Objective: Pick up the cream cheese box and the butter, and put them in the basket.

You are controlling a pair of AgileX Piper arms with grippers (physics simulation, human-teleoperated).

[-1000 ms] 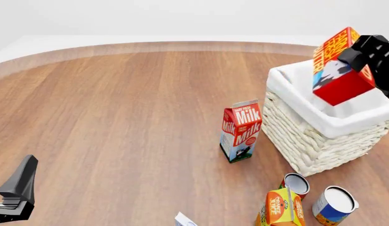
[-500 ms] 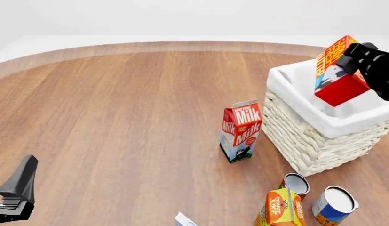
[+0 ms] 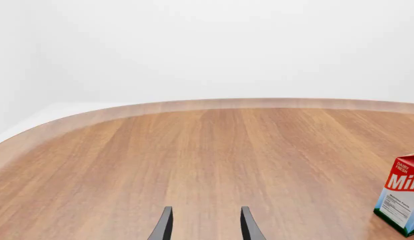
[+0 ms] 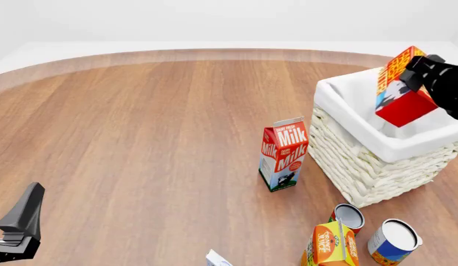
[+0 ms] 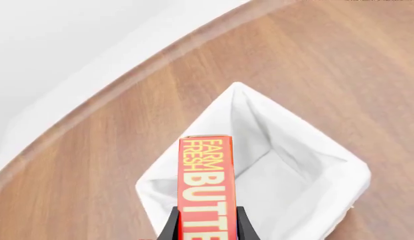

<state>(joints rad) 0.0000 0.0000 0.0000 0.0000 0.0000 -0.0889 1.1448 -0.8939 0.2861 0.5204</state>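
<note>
My right gripper (image 4: 425,72) is shut on the butter (image 4: 401,91), a red and orange box, and holds it tilted above the open top of the cream-white wicker basket (image 4: 361,160) at the right. In the right wrist view the butter (image 5: 205,185) sits between the fingers (image 5: 242,224), over the basket's white cloth lining (image 5: 347,172). Only a white and pale blue corner of the cream cheese box (image 4: 216,259) shows at the front view's bottom edge. My left gripper (image 4: 29,205) is low at the near left, open and empty, with its fingers (image 3: 165,226) apart in the left wrist view.
A red-and-white Milk carton (image 4: 284,155) stands just left of the basket and also shows in the left wrist view (image 3: 402,200). An orange juice carton (image 4: 330,244) and two cans (image 4: 349,216) (image 4: 395,239) stand in front of the basket.
My right gripper has carried the butter a little to the right and farther over the basket's opening. The left arm has not moved.
</note>
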